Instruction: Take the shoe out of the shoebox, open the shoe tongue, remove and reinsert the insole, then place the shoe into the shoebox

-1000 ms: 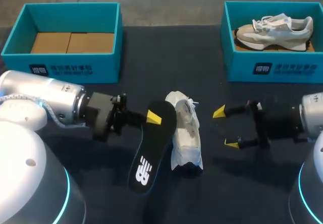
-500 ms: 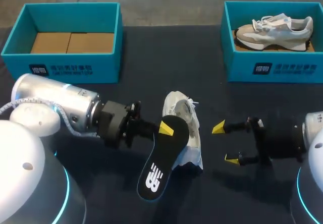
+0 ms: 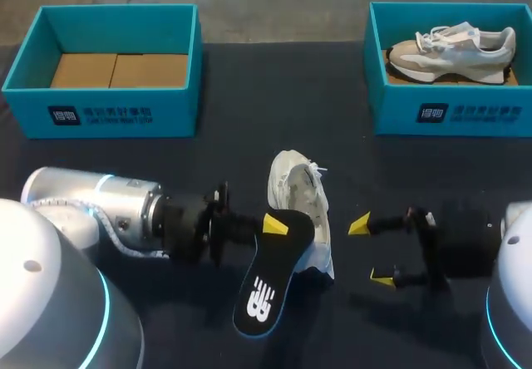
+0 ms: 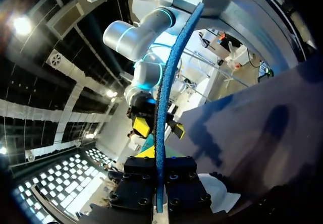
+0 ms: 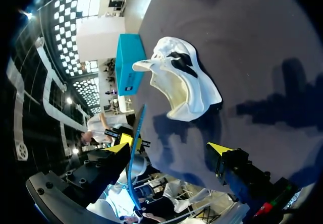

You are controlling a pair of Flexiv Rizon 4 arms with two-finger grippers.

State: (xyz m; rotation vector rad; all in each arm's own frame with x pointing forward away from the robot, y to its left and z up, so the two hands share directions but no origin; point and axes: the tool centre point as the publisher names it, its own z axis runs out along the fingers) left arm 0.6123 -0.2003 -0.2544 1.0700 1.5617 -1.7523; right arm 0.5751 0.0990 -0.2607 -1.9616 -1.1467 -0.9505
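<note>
Black and stamped with a white logo, the insole [image 3: 268, 279] is pinched at its upper end in the left claw [image 3: 278, 225], which comes in from 9 o'clock well above the dark surface [image 3: 249, 120]. It hangs slanted toward 7 o'clock, its pinched end overlapping the near left flank of the white shoe [image 3: 301, 204]; whether the two touch cannot be told. In the left wrist view the insole [image 4: 166, 98] shows edge-on, a thin blue line running straight out of the left claw [image 4: 159, 181], whose fingers close on it from both sides. The shoe lies near the middle of the surface, running from 12 to 6 o'clock, with its mouth gaping upward. At 3 o'clock of the shoe, and apart from it, the right claw [image 3: 371, 253] hangs with its two yellow tips spread wide and nothing between them. From the right wrist view the shoe [image 5: 181, 82] sits ahead of the right claw [image 5: 169, 148], its pale lining exposed. At 10 o'clock stands a teal shoebox [image 3: 25, 61] with a bare cardboard bottom. At 2 o'clock a second teal shoebox [image 3: 378, 78] holds a beige and white sneaker [image 3: 453, 49] lying on its side.
</note>
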